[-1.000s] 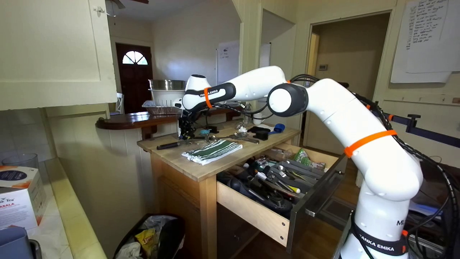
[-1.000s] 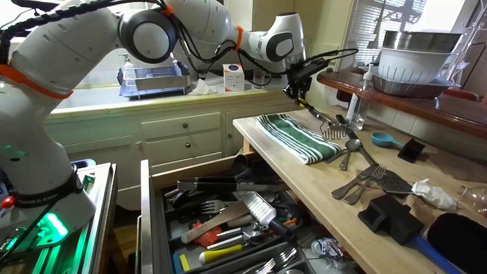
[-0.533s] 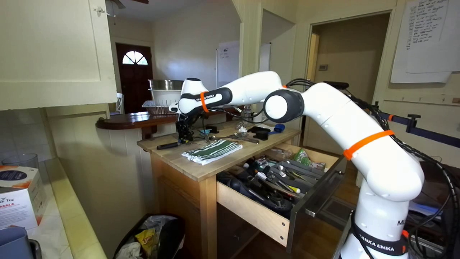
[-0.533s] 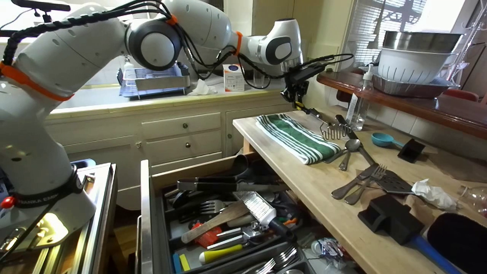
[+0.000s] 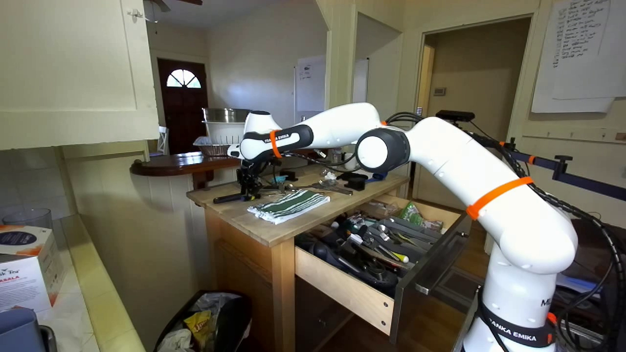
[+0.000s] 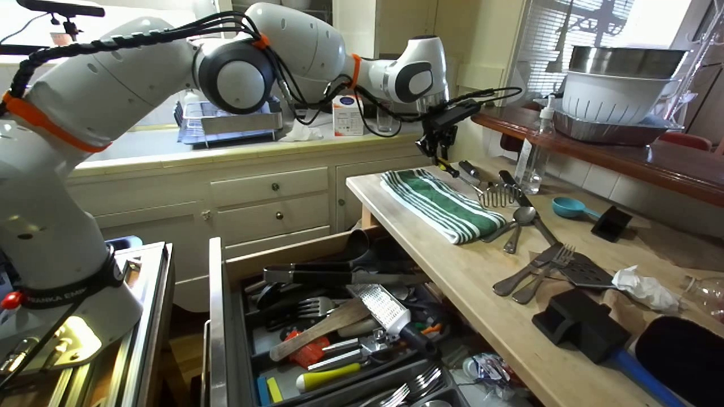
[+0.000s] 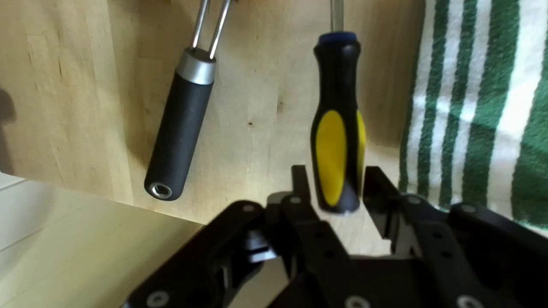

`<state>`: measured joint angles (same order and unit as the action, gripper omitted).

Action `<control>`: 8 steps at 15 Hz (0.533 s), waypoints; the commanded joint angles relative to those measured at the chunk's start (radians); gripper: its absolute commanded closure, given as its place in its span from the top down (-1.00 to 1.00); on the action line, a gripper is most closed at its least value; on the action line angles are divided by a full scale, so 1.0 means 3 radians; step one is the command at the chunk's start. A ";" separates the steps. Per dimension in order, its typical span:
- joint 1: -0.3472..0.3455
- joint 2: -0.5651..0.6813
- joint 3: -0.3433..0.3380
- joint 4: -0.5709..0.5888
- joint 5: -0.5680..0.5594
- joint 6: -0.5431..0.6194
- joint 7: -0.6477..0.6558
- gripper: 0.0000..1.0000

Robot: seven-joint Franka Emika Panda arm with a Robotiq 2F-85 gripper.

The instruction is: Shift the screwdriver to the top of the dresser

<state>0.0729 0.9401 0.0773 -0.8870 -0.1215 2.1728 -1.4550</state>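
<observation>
The screwdriver has a black and yellow handle [image 7: 338, 81] and a thin metal shaft that leaves the wrist view at the top. My gripper [image 7: 336, 184] is opening around the rear of the handle, with a thin pale line at its sides. In an exterior view the gripper [image 6: 443, 164] is opening around the screwdriver [image 6: 449, 169] low over the dresser's far corner, beside the towel. Whether it touches the wood I cannot tell. The dresser [image 6: 464, 271] has a pale wooden top and a deep open drawer. In an exterior view the gripper [image 5: 250, 194] hides most of the screwdriver.
A green-striped towel [image 7: 471, 119] lies right of the screwdriver. A potato masher [image 7: 180, 128] lies to its left. Cutlery, a spatula [image 6: 582, 271] and a blue measuring cup [image 6: 568, 207] lie along the top. The open drawer [image 6: 217, 316] is full of utensils. A raised wooden ledge [image 6: 588, 155] stands behind.
The arm and gripper have moved down and slightly toward the dresser's far corner, with the screwdriver. The screwdriver now shows apart from the masher handle. The other things have not moved.
</observation>
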 commanded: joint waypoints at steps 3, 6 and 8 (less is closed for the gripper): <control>0.0008 0.0053 -0.0040 0.0307 -0.0066 -0.0184 0.0013 0.72; 0.0001 -0.0125 -0.0120 0.0301 -0.0028 -0.0381 0.0129 0.99; -0.0018 -0.0334 -0.0214 0.0244 -0.0027 -0.0637 0.0348 1.00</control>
<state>0.0701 0.9126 0.0465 -0.8070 -0.1215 2.0980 -1.4269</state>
